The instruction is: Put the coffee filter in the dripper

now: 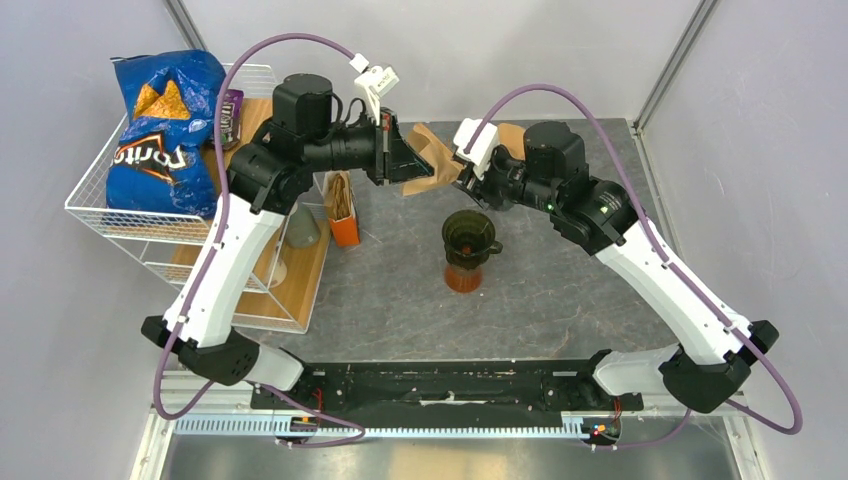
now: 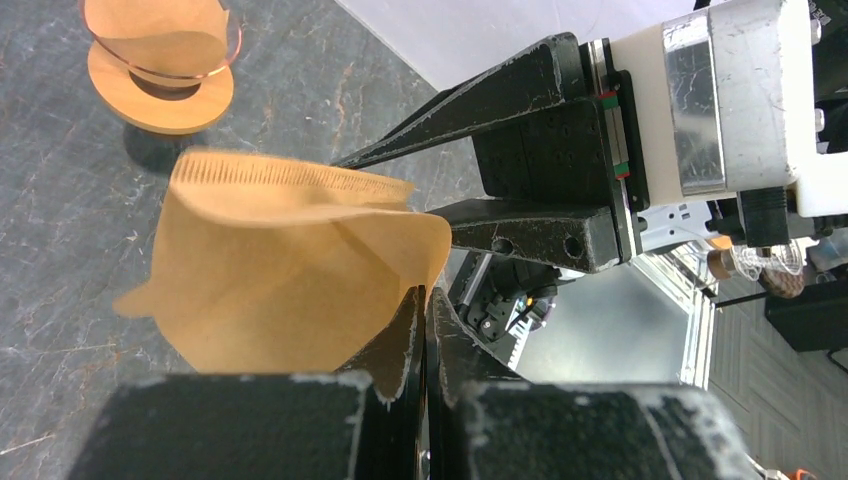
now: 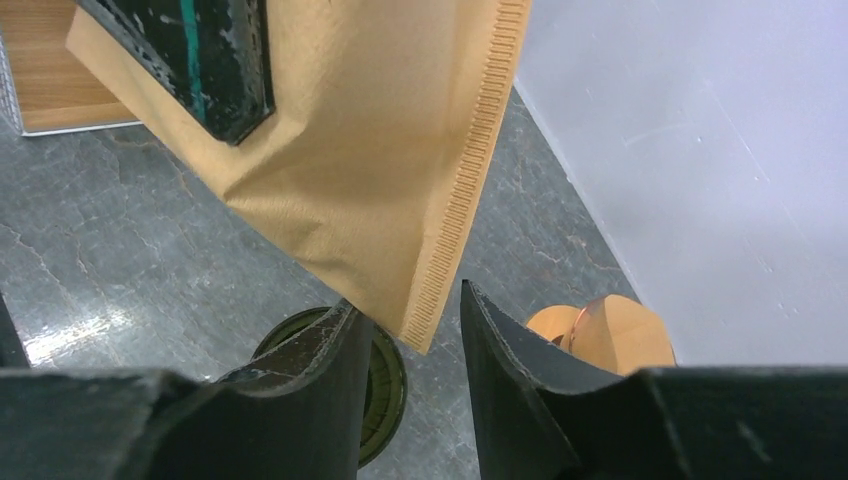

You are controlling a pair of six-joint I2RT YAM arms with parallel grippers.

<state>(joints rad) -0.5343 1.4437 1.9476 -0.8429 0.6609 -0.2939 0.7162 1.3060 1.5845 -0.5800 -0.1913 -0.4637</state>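
Note:
A brown paper coffee filter hangs in the air behind the dark green dripper, which sits on an orange-red cup. My left gripper is shut on the filter's edge; the left wrist view shows its jaws pinching the paper. My right gripper is open beside the filter. In the right wrist view the filter's ribbed lower corner lies between its spread fingers without being gripped. The dripper shows below, partly hidden by a finger.
A wooden stand holding spare filters stands at the back near the wall. At left, a wire basket holds a Doritos bag. A wooden board carries a grey cone, and an orange box stands just right of it on the table.

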